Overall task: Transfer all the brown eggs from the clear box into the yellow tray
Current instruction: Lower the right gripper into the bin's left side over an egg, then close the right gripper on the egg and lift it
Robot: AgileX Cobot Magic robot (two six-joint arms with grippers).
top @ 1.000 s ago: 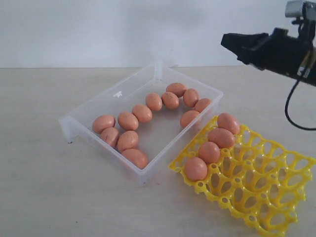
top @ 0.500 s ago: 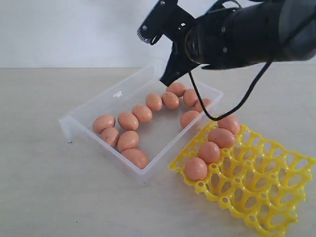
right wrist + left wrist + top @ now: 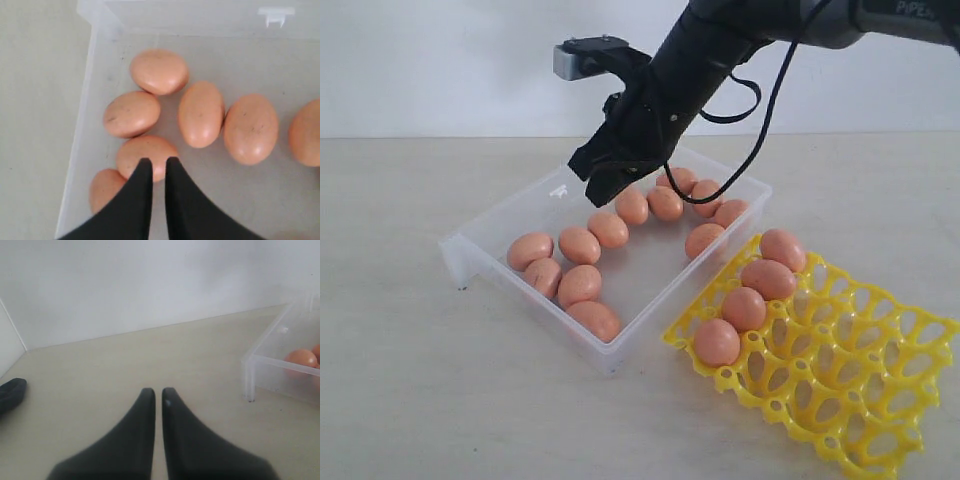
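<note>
Smooth, speckled brown eggs [image 3: 579,245] curve through the frosted-rimmed clear box [image 3: 500,225] — four more sit in the yellow tray [image 3: 860,380], a lattice of round cups beside it on the tabletop [image 3: 420,400]. The right hand [image 3: 157,161], black fingers together and empty, hangs over the box; the left hand [image 3: 156,392] is likewise closed.

The clear box [image 3: 490,235], shallow and see-through, lies at an angle on the tabletop [image 3: 420,400] toward its far edge. It holds about a dozen speckled brown eggs [image 3: 579,285], lying on their sides in a loose arc. The yellow tray [image 3: 860,390] lies just beside the box's right long wall, nearer the front edge, with four more eggs seated in the cup row closest to the box.
</note>
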